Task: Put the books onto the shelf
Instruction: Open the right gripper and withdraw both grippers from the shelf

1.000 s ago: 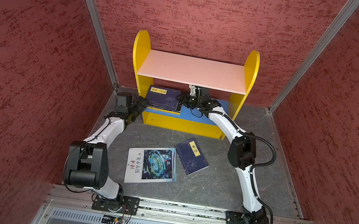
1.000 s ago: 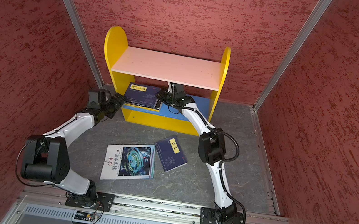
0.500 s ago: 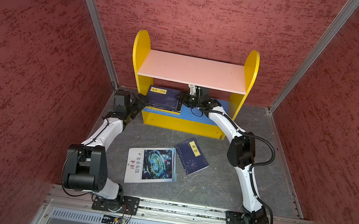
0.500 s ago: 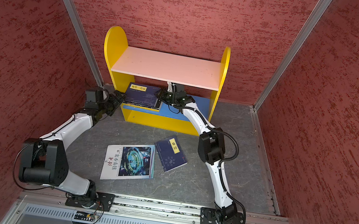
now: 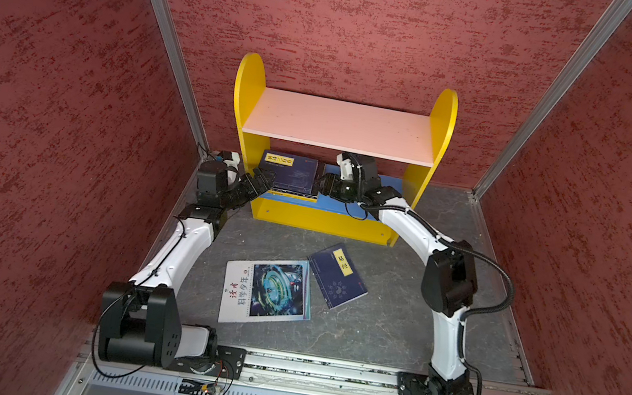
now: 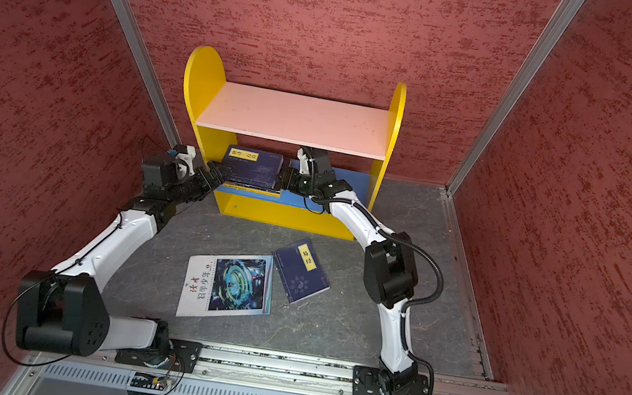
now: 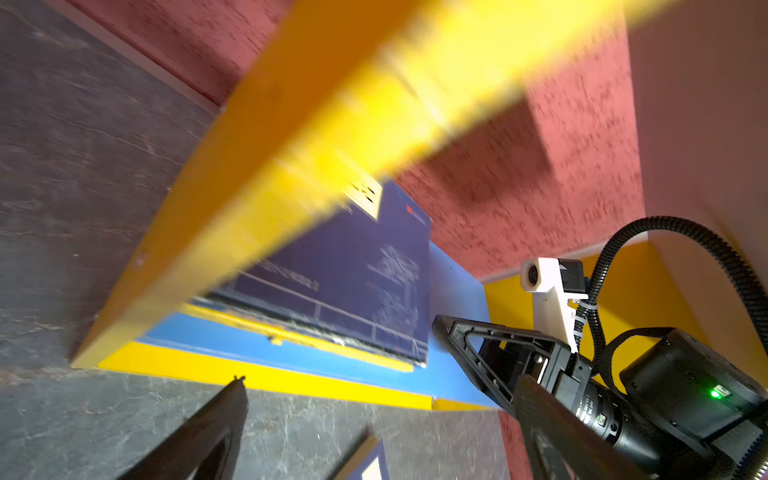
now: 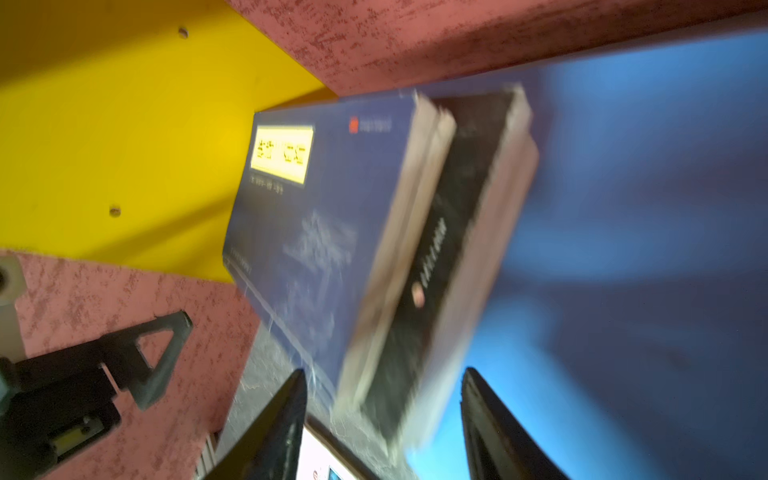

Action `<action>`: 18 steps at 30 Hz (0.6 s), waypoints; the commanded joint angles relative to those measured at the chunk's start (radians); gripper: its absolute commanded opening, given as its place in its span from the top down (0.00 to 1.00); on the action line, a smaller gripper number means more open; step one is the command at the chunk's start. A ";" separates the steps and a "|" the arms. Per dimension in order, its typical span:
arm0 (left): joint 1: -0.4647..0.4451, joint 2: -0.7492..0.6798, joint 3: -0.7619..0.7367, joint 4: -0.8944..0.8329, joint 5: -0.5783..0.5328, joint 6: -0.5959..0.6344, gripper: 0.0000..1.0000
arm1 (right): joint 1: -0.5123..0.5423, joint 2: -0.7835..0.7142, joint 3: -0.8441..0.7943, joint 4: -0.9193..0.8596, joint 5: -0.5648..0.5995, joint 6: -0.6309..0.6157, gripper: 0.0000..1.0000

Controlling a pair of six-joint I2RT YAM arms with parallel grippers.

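Book stack (image 5: 288, 170) lies on shelf (image 5: 341, 124); magazine (image 5: 267, 290), navy book (image 5: 338, 276) lie outside.

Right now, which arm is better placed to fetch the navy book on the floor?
Probably right. The navy book lies on the right arm's side, with the magazine between it and the left arm; the right gripper is open.

The shelf (image 5: 341, 126) stands against the far wall (image 5: 355, 23). A stack of books (image 5: 288, 171) lies on the left of its lower board (image 5: 332, 205). Nearer, on the floor (image 5: 392, 331), a magazine (image 5: 266, 291) lies just left of a book (image 5: 338, 276).
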 commanded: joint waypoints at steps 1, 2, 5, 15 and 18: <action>-0.039 -0.040 -0.034 -0.102 0.039 0.072 0.01 | 0.006 -0.170 -0.152 0.191 0.076 -0.024 0.36; -0.058 -0.049 -0.044 -0.126 0.040 0.079 0.00 | 0.006 -0.210 -0.220 0.210 0.096 -0.018 0.35; -0.112 -0.066 -0.073 -0.182 0.042 0.096 0.01 | 0.006 -0.316 -0.387 0.230 0.165 -0.017 0.32; -0.353 -0.031 -0.132 -0.378 0.040 0.193 0.01 | 0.008 -0.485 -0.719 0.184 0.301 -0.031 0.21; -0.456 0.024 -0.132 -0.414 0.005 0.237 0.01 | 0.009 -0.485 -0.768 0.192 0.312 -0.018 0.20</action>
